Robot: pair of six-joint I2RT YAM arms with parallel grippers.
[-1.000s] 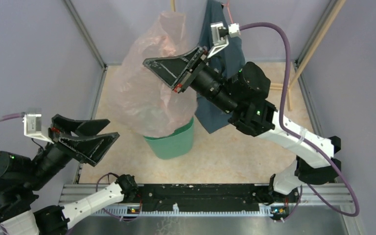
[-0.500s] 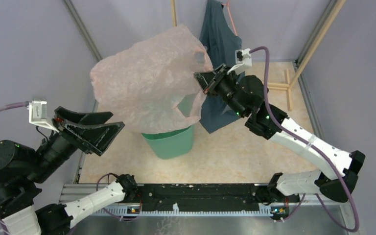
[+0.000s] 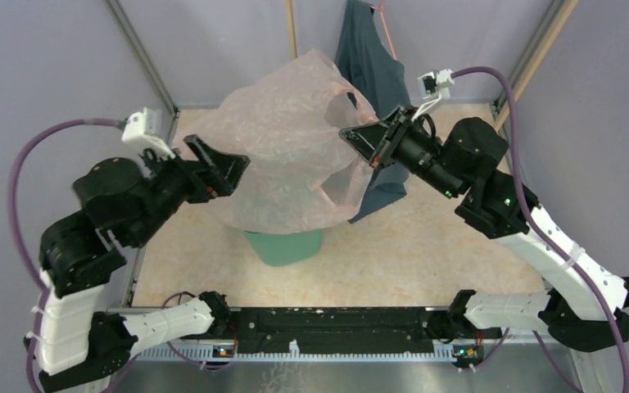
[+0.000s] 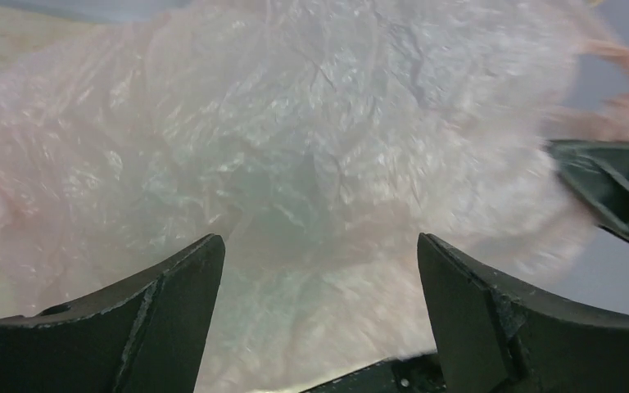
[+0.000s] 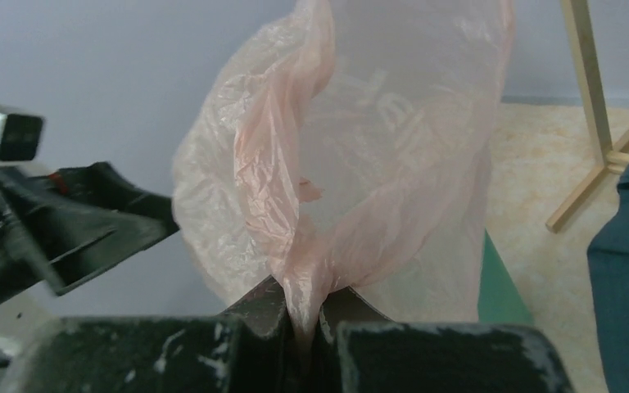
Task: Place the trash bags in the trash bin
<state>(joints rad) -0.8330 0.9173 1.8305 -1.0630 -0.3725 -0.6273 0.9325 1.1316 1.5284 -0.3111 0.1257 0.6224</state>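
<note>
Pale pink trash bag (image 3: 282,155) held in the air above the mint-green trash bin (image 3: 287,247), which stands upright on the beige table (image 3: 426,246); the film's lower folds drape over the bin's rim. Faint pale lettering shows on the film in the right wrist view but is too washed out to read. The bag is ballooned, its long axis running roughly left to right between the arms, with the gathered edge and handle loop toward the right. Right gripper (image 3: 367,146): jaws pressed together, pinching that gathered edge. Left gripper (image 3: 223,168): fingers spread wide at the bag's left flank; contact with the film cannot be told. A dark teal garment (image 3: 373,70) hangs behind.
</note>
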